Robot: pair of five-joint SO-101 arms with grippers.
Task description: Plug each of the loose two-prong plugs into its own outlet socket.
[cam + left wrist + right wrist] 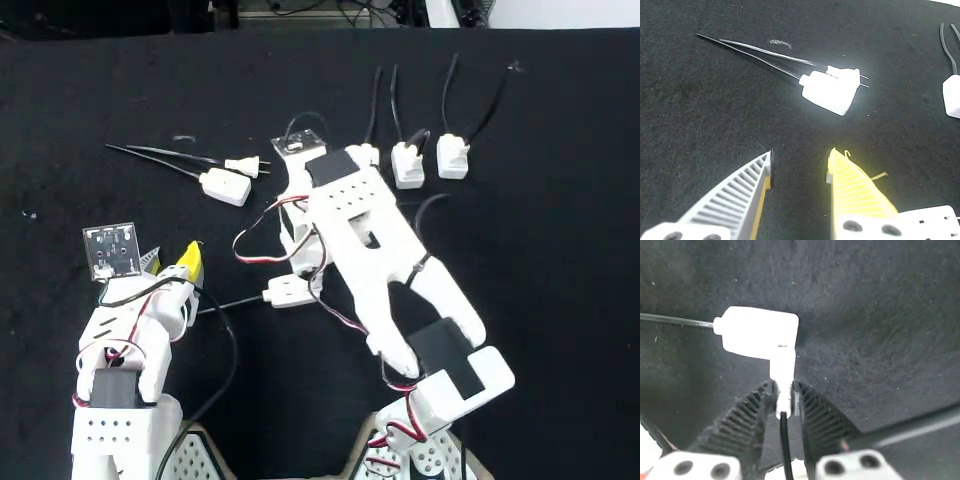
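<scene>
Right gripper [783, 389] fingers [752, 412] are pinched on a white plug [783, 365] at its cord end, with the black cord [785, 440] coming back out between them. The plug's nose is butted against a white socket [760, 332]. Looks joined, can't tell if fully seated. This spot is near the middle of the desk [540, 300], about mid-width, mostly under the right arm [370, 240].

Left gripper [800, 159] is partly open and holding nothing, with the grey finger [742, 195] and yellow finger [857, 195] apart. It sits low over bare desk toward the near-left corner.

Ahead of it, left of mid-width and closer to the far edge, a loose plug [842, 74] lies flat right beside the second socket [827, 92]. The two are touching or nearly so, not mated. The prongs [863, 81] are bare and point toward the right edge. The thin cords [755, 52] from both run off toward the left edge.

Further along the far edge toward the right corner are the first mated pair [408, 163] and the second mated pair [452, 157], side by side, with cords heading to the far edge.

The white socket at the right gripper sits mid-desk, closer to the near edge and partly under the right arm. Its cord leads toward the left arm [130, 340].
</scene>
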